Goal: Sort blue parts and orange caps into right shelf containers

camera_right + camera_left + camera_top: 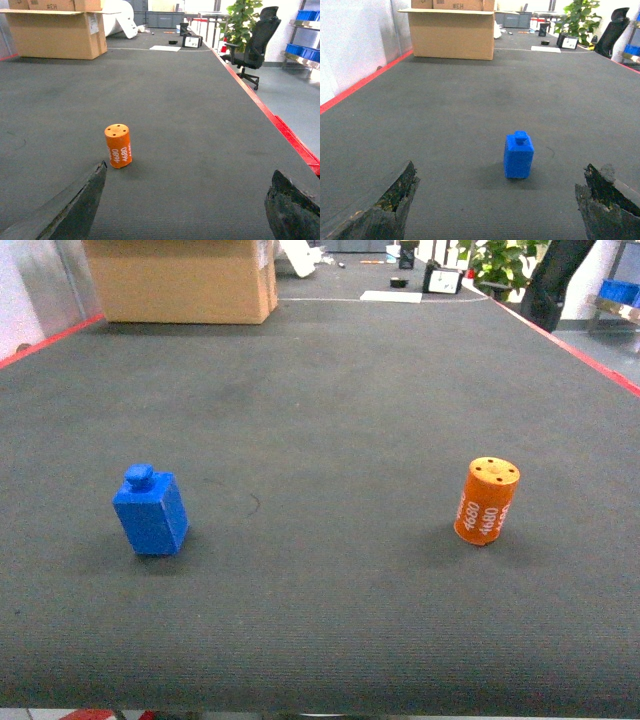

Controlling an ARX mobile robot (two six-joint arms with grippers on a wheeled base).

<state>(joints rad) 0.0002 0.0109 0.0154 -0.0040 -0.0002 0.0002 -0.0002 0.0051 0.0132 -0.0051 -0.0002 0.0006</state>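
Currently pre-grasp | my left gripper [495, 200] and right gripper [185, 205] gape wide, empty | small dark blue blocky plastic part [151, 511] near table's left edge, orange cylindrical plastic cap [487, 501] toward right edge | next I judge: close on each.

left gripper [495, 200] jaws spread | right gripper [185, 200] jaws spread

Dark mat [330, 390]: blue part [151, 511], orange cap [487, 501], cardboard box [180, 280].
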